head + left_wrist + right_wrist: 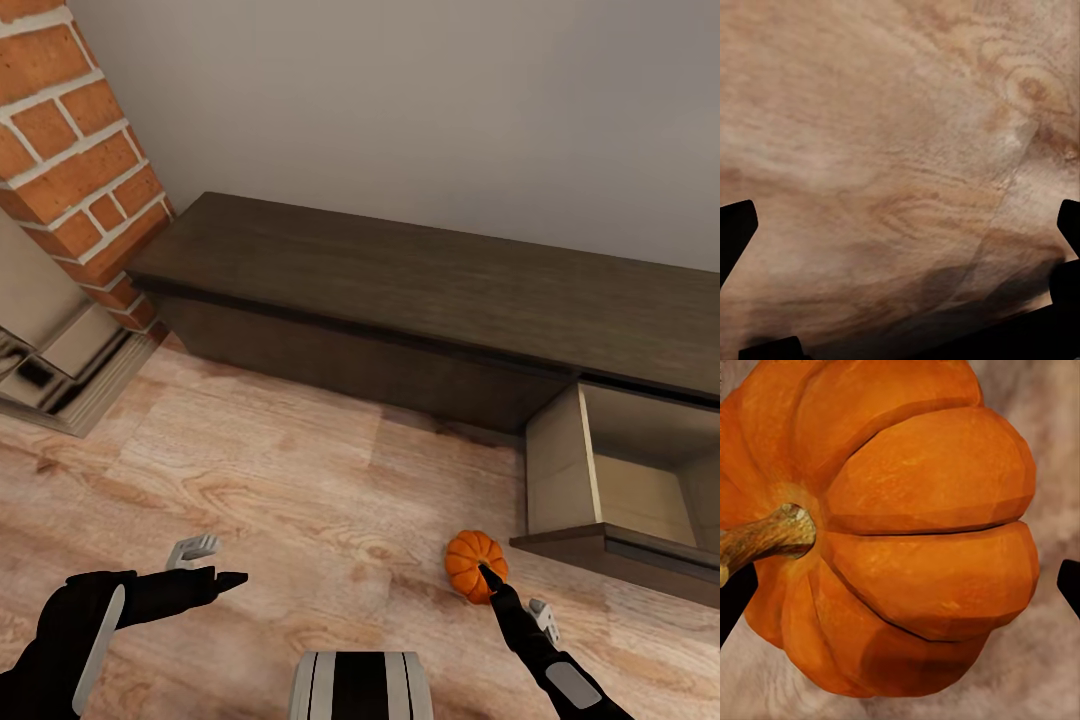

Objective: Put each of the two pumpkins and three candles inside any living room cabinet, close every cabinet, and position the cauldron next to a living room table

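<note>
Head view: no writing legible. Right gripper (487, 572) closed around the pumpkin (474, 562), beside the cabinet's (400, 290) open drawer (610, 470). Left gripper (215, 566) spread wide, empty, above floor (300, 480).

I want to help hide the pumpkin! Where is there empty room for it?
The open drawer of the cabinet looks bare inside. The cabinet's long top is bare too. The floor between cabinet and arms is free, except where the pumpkin sits at the right gripper.

Pale wood-grain floor (892, 135) spreads beneath the left gripper (900, 225); its dark fingertips (736, 229) sit far apart at opposite edges. A soft shadow darkens the boards near the gripper's base.
</note>
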Available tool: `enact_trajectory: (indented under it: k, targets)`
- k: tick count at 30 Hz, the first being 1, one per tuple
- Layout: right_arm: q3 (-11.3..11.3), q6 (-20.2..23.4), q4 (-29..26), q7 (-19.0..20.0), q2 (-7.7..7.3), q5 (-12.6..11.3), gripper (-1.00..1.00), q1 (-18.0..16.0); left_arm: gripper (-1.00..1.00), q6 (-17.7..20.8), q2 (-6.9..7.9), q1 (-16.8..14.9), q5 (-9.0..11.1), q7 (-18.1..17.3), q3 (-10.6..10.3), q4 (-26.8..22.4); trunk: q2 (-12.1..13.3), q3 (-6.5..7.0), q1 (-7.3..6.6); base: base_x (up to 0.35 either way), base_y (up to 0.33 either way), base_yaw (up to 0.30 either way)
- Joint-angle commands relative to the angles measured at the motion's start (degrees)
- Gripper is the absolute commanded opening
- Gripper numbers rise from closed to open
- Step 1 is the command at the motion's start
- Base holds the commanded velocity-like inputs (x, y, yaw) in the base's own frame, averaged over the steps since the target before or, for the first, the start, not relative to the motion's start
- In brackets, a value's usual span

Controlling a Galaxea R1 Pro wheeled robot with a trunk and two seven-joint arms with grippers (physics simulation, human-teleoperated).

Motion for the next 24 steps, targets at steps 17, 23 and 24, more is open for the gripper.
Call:
enact_trajectory:
  k: [17,23,24]
  targets:
    - [-0.01,-0.08,0.0,-0.03,0.0,0.01,1.0,0.0,1.0,0.0,0.0,0.0,0.0,0.04,-0.02,0.0,0.0,0.0,0.0,0.043,0.0,0.0]
    - [-0.01,-0.08,-0.02,-0.03,0.0,0.05,1.0,0.0,1.0,0.0,0.0,0.0,0.0,0.06,-0.04,0.0,0.0,0.0,0.0,0.023,0.0,0.0]
    - [-0.01,-0.08,-0.02,-0.03,0.0,0.07,1.0,0.0,1.0,0.0,-0.02,0.0,0.0,0.06,-0.06,0.0,0.0,0.0,0.0,0.003,0.0,0.0]
